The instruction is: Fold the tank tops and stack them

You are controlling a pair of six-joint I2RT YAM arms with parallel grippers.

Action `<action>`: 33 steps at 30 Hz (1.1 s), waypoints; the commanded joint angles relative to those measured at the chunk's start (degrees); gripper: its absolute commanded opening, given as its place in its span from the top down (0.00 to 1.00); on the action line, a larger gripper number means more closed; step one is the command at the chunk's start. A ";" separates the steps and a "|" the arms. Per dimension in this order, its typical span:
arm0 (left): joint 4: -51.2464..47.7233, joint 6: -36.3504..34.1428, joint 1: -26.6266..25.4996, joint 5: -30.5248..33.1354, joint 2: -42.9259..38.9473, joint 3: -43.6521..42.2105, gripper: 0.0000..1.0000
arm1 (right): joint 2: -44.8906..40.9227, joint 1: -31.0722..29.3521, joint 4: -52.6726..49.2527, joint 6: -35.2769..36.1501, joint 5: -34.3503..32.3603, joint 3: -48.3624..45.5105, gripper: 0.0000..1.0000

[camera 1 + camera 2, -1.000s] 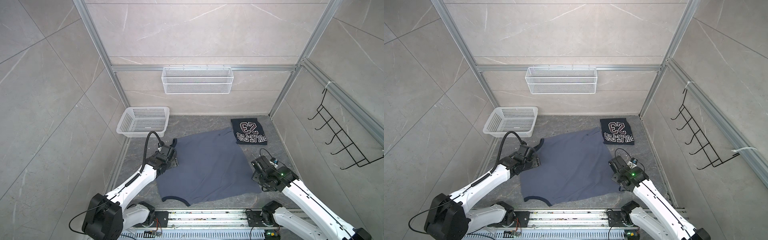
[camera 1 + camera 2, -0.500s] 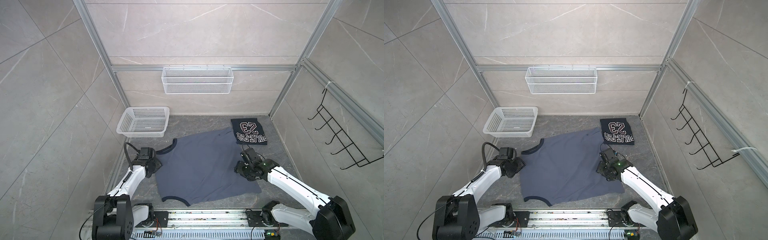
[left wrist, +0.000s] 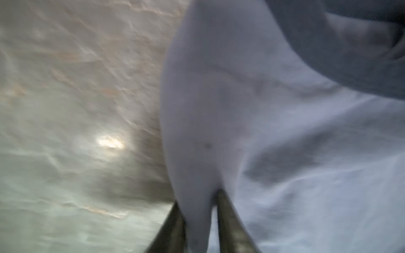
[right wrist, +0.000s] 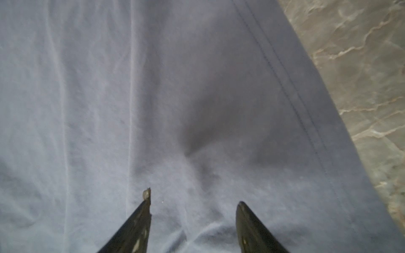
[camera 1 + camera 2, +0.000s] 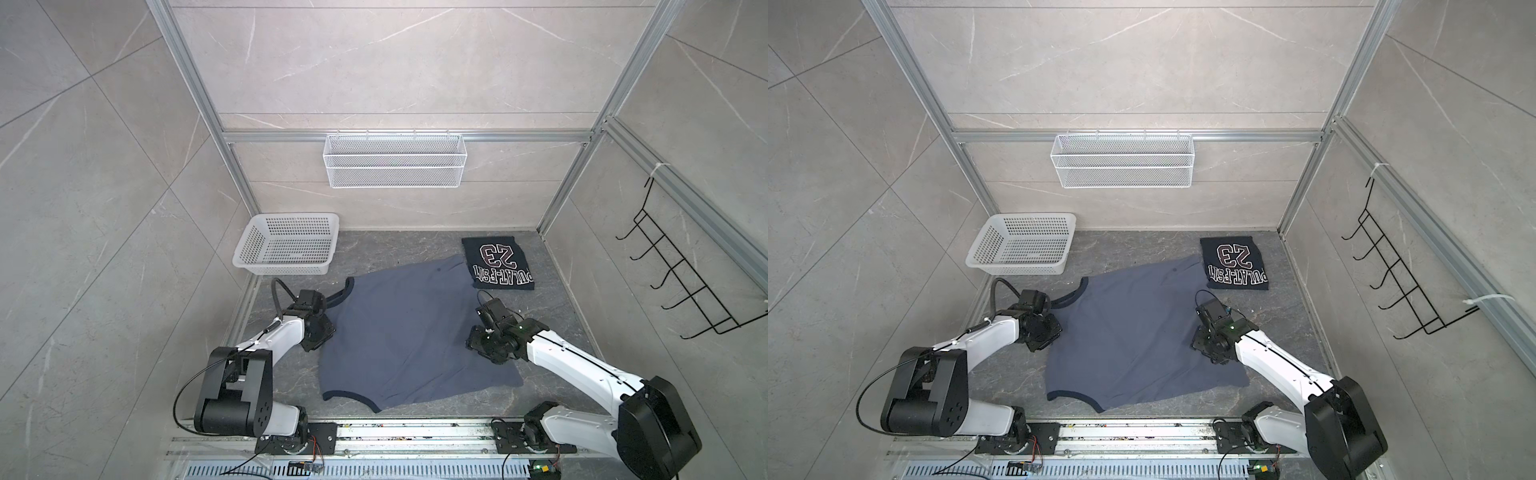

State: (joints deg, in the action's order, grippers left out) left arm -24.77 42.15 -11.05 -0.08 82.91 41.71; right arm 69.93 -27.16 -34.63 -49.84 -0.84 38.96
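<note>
The left gripper [image 3: 198, 199] is pinching a soft ridge of the wrinkled slate blue-grey cloth tank top [image 5: 407, 332] lying flat on the marbled floor [image 5: 415, 245]; the right gripper [image 4: 194, 201] is hanging, jaws apart, beside its stitched hem [image 4: 285, 87].

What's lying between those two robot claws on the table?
The slate blue-grey tank top, spread flat, fills the stretch in both top views. The left gripper pinches its edge; the right gripper hangs open over the opposite side.
</note>
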 commanded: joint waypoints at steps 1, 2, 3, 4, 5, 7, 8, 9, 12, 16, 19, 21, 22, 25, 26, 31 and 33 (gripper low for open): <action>-3.47 0.87 -7.81 6.79 1.20 8.07 0.90 | 0.86 -0.35 0.41 0.96 -1.26 1.20 0.37; -4.97 1.31 -11.17 8.91 2.35 11.03 0.92 | 1.06 -0.36 0.51 0.91 -1.27 1.30 0.36; -6.31 1.65 -14.02 10.57 3.46 13.59 0.93 | 1.32 -0.35 0.53 0.97 -1.29 1.28 0.37; -7.67 1.94 -17.53 12.38 5.13 16.61 0.93 | 1.60 -0.41 0.52 1.04 -1.30 1.38 0.36; -8.73 2.05 -20.81 13.34 7.11 19.55 0.91 | 1.85 -0.38 0.53 1.04 -1.32 1.55 0.36; -10.42 1.73 -24.83 12.90 10.43 24.07 0.71 | 2.27 -0.35 0.53 1.12 -1.32 1.60 0.36; -10.79 1.39 -26.25 12.03 11.77 25.77 0.58 | 2.31 -0.37 0.53 1.15 -1.27 1.64 0.36; -10.99 1.05 -27.03 11.23 12.17 26.41 0.47 | 2.40 -0.36 0.53 1.23 -1.27 1.58 0.36; -10.08 0.79 -27.17 12.08 8.80 24.22 0.33 | 2.40 -0.36 0.34 1.52 -1.38 1.51 0.36; -10.81 -0.58 -23.73 15.11 1.58 20.14 0.31 | 3.05 -0.35 0.62 1.92 -1.38 1.28 0.36; -9.28 -0.77 -18.16 13.42 -3.82 15.67 0.31 | 3.83 -0.28 1.26 2.11 -0.83 1.25 0.36; -7.80 0.33 -14.17 12.65 -7.26 12.15 0.32 | 4.29 -0.28 1.60 2.07 -0.27 1.18 0.36; -6.41 0.82 -12.19 11.67 -8.93 10.16 0.33 | 4.40 -0.33 1.75 2.05 -0.12 1.22 0.36; 0.01 3.10 -4.42 6.35 -13.37 3.01 0.39 | 4.51 -0.31 1.75 2.18 0.22 1.38 0.36; 2.99 3.45 -1.30 2.32 -13.50 0.91 0.41 | 4.43 -0.35 1.68 2.27 0.29 1.38 0.36; 13.49 3.06 2.55 -6.66 -8.06 -1.20 0.43 | 4.69 -0.35 1.48 2.55 0.34 1.53 0.36; 15.61 3.58 2.86 -7.27 -5.05 -0.71 0.43 | 4.78 -0.28 1.50 2.52 0.54 1.51 0.36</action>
State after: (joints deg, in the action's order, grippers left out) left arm -17.54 44.80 -8.36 -1.78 75.46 39.99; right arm 73.93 -27.16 -33.10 -48.16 -0.58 39.33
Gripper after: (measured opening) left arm 0.573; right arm 0.638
